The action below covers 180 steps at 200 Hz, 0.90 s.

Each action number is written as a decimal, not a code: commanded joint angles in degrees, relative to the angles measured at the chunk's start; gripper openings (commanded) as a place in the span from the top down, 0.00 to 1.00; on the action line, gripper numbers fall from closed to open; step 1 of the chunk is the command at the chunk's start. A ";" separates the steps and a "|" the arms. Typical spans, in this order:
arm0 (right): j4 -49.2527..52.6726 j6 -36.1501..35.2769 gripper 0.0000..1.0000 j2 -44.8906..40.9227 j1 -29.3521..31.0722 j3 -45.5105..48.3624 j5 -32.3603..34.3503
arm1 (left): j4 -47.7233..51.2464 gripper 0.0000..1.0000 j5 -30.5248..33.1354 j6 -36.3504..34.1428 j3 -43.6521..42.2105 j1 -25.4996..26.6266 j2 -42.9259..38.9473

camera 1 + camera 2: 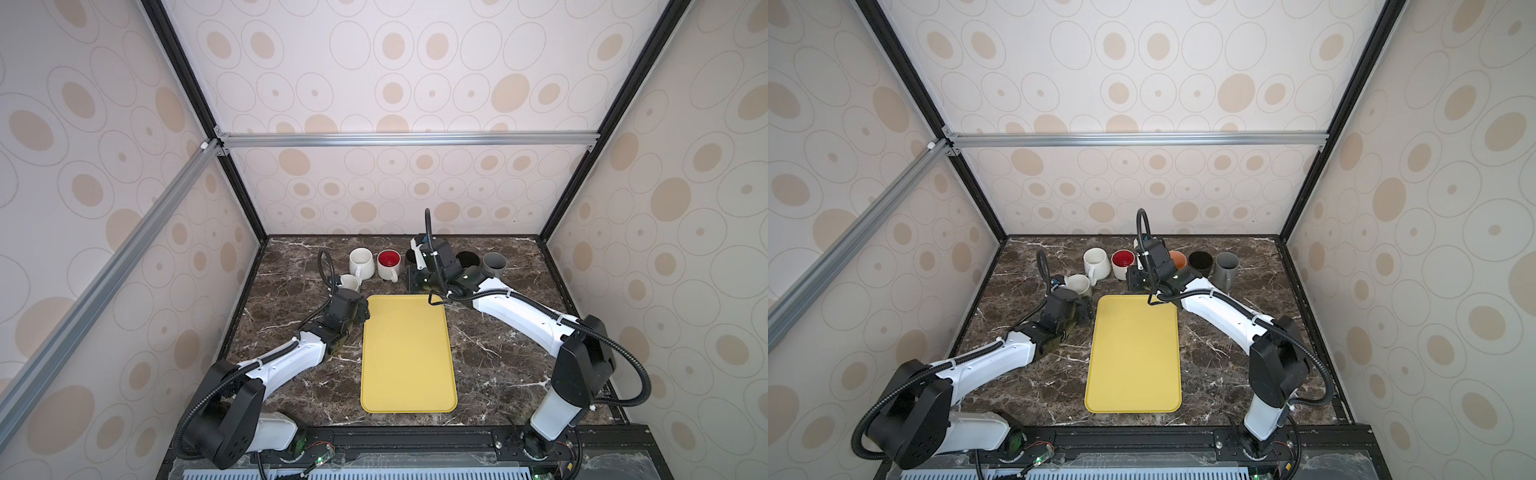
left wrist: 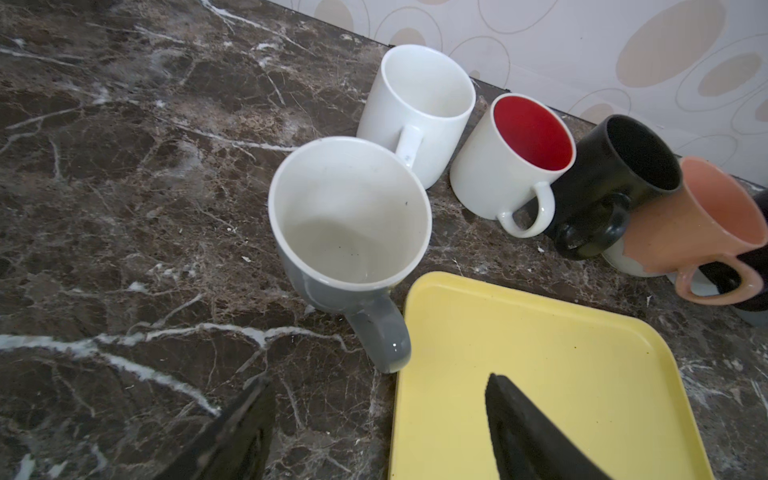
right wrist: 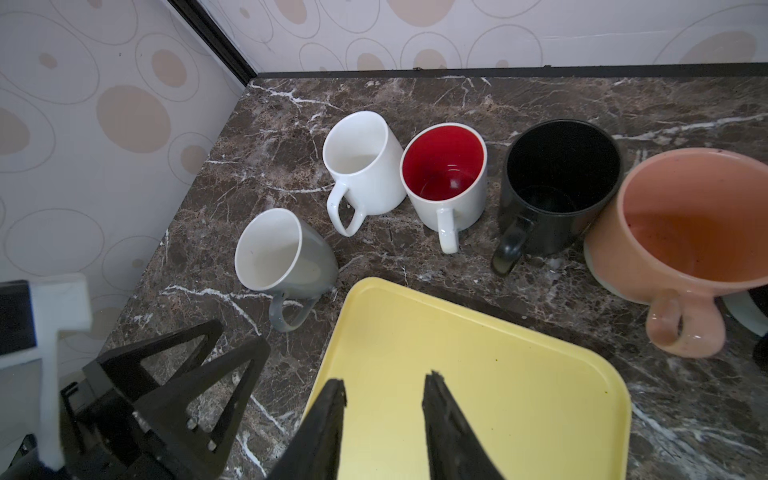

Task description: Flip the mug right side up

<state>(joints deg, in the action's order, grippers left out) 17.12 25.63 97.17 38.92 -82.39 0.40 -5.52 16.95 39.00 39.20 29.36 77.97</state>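
The left gripper [image 2: 378,380] has its fingers spread wide and holds nothing. The grey mug [image 2: 349,232] stands upright, mouth up, just ahead of them, and its handle points back between the two. The right gripper [image 3: 385,380] is only partly open, also empty, above the yellow tray [image 3: 478,374]. The table [image 2: 124,208] is dark brown marble with white veins. The walls [image 1: 374,62] carry beige ovals.
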 commanded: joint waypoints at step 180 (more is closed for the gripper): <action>-3.07 0.13 0.65 -3.12 -2.35 5.05 -3.70 | 2.20 0.43 6.85 -5.97 5.98 -0.27 11.15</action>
<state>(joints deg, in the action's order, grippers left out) 14.46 25.65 95.00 36.73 -78.35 -2.87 -4.62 21.12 34.70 43.55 29.34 88.82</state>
